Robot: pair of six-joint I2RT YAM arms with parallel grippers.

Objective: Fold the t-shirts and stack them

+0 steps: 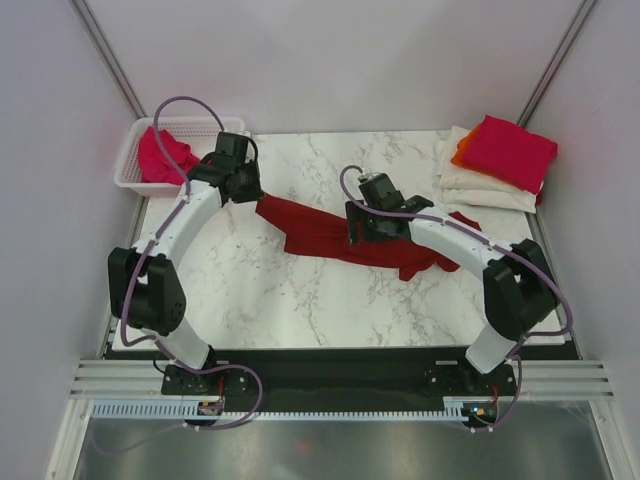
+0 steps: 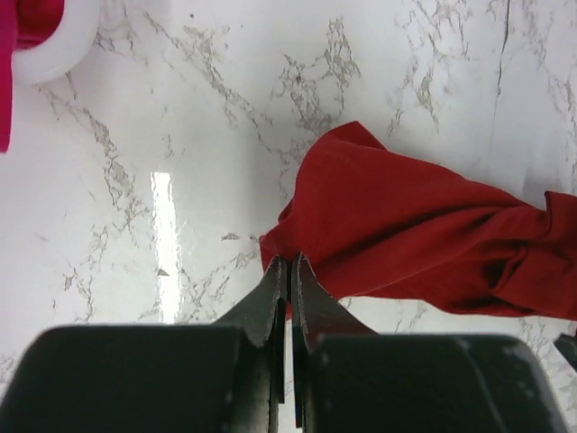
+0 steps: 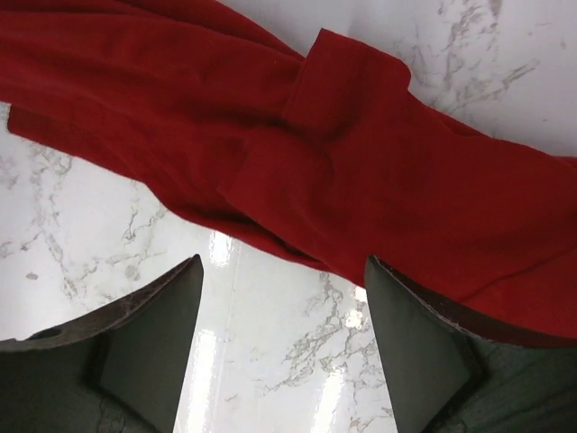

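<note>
A dark red t-shirt (image 1: 330,238) lies crumpled in a long band across the middle of the marble table (image 1: 250,290). My left gripper (image 1: 247,188) is at the shirt's left end. In the left wrist view its jaws are pressed together (image 2: 288,263) on the edge of the dark red t-shirt (image 2: 406,225). My right gripper (image 1: 360,232) hovers over the middle of the shirt. Its wrist view shows it open (image 3: 284,281) just short of the bunched red cloth (image 3: 361,162), with bare marble between the fingers. The right fingertip (image 3: 397,307) sits at the cloth's edge.
A stack of folded t-shirts (image 1: 495,165) sits at the back right, cream-white below, orange between, bright pink on top. At the back left stands a white mesh basket (image 1: 128,170) holding a pink shirt (image 1: 162,155). Its rim (image 2: 54,54) shows in the left wrist view.
</note>
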